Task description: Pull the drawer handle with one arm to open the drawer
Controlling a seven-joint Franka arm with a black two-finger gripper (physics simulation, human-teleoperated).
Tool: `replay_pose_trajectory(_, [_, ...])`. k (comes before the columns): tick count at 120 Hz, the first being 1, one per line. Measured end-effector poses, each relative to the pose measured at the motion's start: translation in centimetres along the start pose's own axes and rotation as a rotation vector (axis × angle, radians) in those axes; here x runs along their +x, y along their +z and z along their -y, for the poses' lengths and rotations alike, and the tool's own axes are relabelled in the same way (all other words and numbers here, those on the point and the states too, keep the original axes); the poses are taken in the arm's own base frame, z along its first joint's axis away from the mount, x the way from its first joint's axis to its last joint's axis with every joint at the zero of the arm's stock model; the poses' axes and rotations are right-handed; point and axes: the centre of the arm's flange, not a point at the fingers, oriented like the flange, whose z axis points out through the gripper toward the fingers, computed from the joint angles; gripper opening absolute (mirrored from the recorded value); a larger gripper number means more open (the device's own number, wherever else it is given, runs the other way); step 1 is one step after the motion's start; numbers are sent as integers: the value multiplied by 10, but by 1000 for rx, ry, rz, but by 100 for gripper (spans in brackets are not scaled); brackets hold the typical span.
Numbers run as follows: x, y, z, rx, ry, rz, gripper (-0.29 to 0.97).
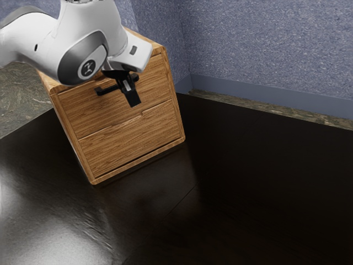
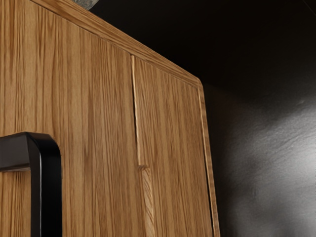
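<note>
A wooden cabinet [image 1: 118, 118] stands on the dark table, with two drawer fronts facing the exterior view's lower right. The top drawer [image 1: 151, 85] carries a black bar handle [image 1: 105, 89]; the front looks flush with the cabinet. My black gripper [image 1: 132, 95] hangs just in front of the handle's right end, open, its fingers pointing down toward the drawer front. In the wrist view the handle [image 2: 42, 182] curves close by at the edge of the wooden drawer front [image 2: 98, 123], not between my fingers. The seam between the two drawers [image 2: 138, 143] runs beside it.
The lower drawer [image 1: 132, 141] has no handle in sight. The glossy black tabletop [image 1: 237, 187] stretches wide toward the exterior view's right and front. A blue wall [image 1: 265, 44] stands behind, and a stone-like ledge [image 1: 19, 94] lies at the left of the cabinet.
</note>
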Motion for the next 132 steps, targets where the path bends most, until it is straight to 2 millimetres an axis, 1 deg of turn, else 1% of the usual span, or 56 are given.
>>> replay_pose_trajectory(10, [3, 7, -3, -4, 5, 9, 68])
replay_pose_trajectory(33, [8, 5, -7, -5, 16, 3, 68])
replay_pose_trajectory(48, [4, 3, 0, 1, 3, 3, 68])
replay_pose_trajectory(62, [2, 7, 10, 10, -12, 9, 68])
replay_pose_trajectory(80, [4, 8, 11, 11, -13, 9, 68])
replay_pose_trajectory(103, [-4, 13, 19, 11, -30, 19, 68])
replay_pose_trajectory(132, [-3, 26, 10, -21, -28, 29, 68])
